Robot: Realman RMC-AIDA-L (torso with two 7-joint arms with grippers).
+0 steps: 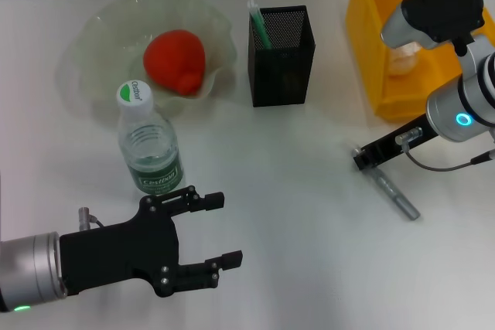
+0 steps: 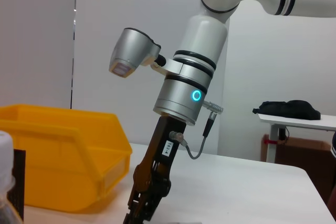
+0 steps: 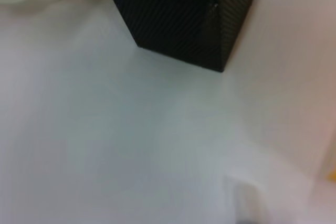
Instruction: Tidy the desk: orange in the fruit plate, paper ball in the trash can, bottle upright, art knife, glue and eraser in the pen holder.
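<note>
1. The knife, slim, stiff and light, lies flat on the surface at the right; grasp across its middle.
2. Right gripper touches its far end; finger state unclear.
3. Left gripper hovers near-left, fingers released.

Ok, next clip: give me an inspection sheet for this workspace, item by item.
Surface: white desk, no spills seen.
Job's things: orange in fruit plate; bottle upright; pen holder holds a green-and-white item; grey art knife lying on the desk.
Clutter: yellow bin at the far right.
Grippers: left claw open, empty, near the bottle; right claw at the knife's end.
Cables: short grey cable at the right wrist.
Surroundings: white wall, another table behind.
</note>
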